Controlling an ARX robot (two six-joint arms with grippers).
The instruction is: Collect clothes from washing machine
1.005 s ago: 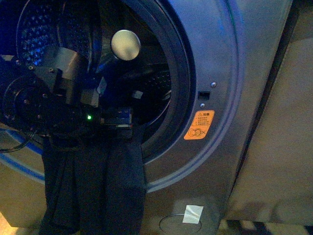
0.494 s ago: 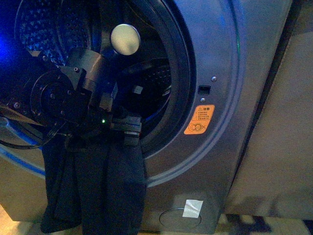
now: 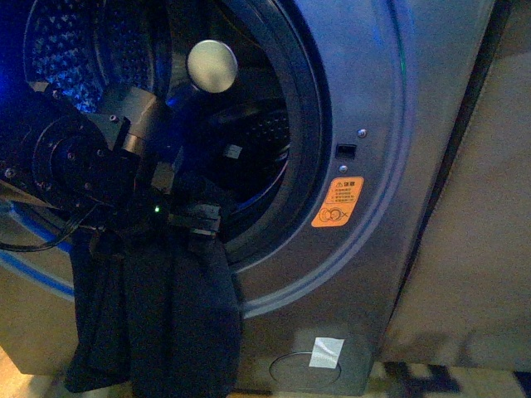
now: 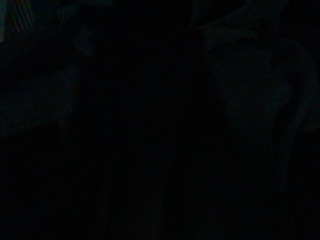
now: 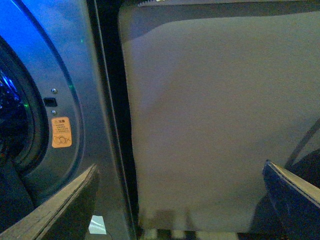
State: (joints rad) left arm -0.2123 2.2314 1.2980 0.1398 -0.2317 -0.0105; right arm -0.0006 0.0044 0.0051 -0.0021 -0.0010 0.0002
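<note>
One navy garment (image 3: 158,315) is hanging lower left from one washing machine (image 3: 373,99), L gripper (image 3: 197,224) blocking its mouth, grip can't tell. R gripper (image 5: 170,205) is gaping wide near one sofa (image 5: 210,100).

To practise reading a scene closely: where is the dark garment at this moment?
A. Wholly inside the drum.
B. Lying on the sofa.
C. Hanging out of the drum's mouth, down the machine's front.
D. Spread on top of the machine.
C: the front view shows the clothes hanging limp from the mouth of the drum down the grey front of the washing machine.
</note>
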